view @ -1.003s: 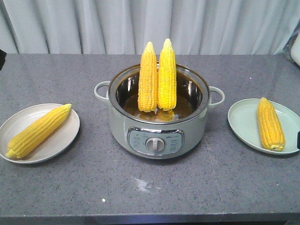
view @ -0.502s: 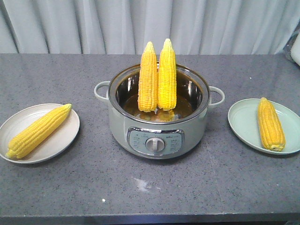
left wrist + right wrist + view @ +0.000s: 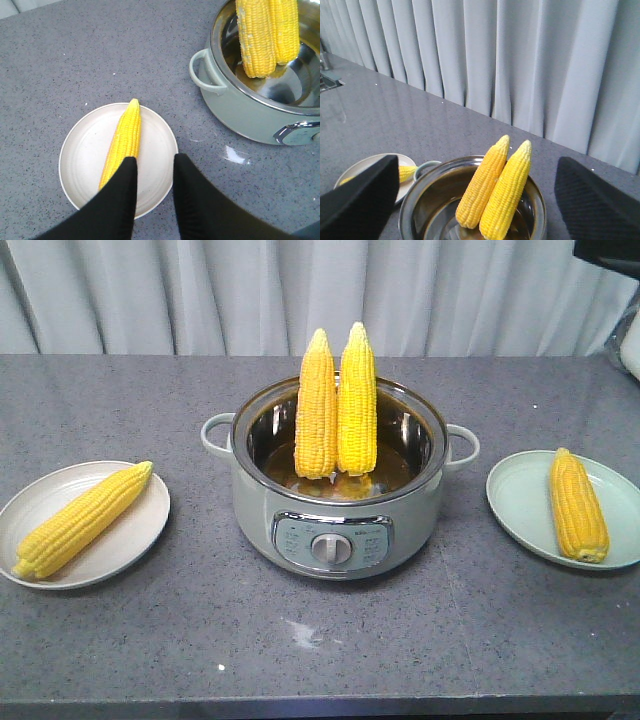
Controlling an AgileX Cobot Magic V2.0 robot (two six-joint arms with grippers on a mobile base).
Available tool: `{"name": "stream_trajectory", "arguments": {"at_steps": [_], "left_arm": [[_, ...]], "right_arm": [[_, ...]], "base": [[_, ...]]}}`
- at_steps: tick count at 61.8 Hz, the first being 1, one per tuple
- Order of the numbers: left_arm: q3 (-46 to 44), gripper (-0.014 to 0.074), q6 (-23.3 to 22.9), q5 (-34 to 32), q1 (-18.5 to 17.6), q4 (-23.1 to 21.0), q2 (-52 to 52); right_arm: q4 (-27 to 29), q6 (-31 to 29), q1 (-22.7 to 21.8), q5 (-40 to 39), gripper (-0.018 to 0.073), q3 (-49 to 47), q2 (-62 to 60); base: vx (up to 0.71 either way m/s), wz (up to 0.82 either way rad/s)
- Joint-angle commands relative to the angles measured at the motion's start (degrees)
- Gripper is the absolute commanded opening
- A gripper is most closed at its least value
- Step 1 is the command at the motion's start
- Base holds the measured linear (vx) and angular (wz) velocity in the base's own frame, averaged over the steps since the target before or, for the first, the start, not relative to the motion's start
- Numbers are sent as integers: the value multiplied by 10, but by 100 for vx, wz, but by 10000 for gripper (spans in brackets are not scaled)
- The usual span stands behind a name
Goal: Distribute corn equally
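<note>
Two bright yellow tapered corn cobs [image 3: 336, 405] stand leaning in the grey-green electric pot [image 3: 250, 510] at centre. One more lies on the cream round plate [image 3: 130, 540] at left, one on the pale green plate [image 3: 520, 500] at right. My left gripper [image 3: 152, 165] over the left plate and my right gripper [image 3: 477, 162] high up to the right of the pot are spread, empty. The cobs look stiff, weighty and slick, so I'd clamp mid-cob.

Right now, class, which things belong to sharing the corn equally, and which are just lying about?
Job: two yellow corn cobs in the sage electric pot; third yellow cob on the round beige plate; fourth yellow cob on the pale green plate.
Lying about: grey curtain; white smudge on the grey countertop.
</note>
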Motion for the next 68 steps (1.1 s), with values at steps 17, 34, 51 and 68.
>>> {"name": "stream_trajectory", "arguments": {"at_steps": [17, 34, 51, 68], "left_arm": [[-14, 174, -1, -26, 1, -10, -12], [-14, 174, -1, -26, 1, -10, -12], [-14, 174, -1, -26, 1, -10, -12], [-14, 174, -1, -24, 1, -10, -12]], "right_arm": [[11, 15, 141, -87, 604, -170, 177], [-59, 48, 215, -189, 602, -220, 294], [-67, 76, 248, -255, 602, -263, 371], [-76, 91, 246, -279, 599, -264, 416]], "base": [[0, 0], [0, 0], [0, 0], [0, 0]]}}
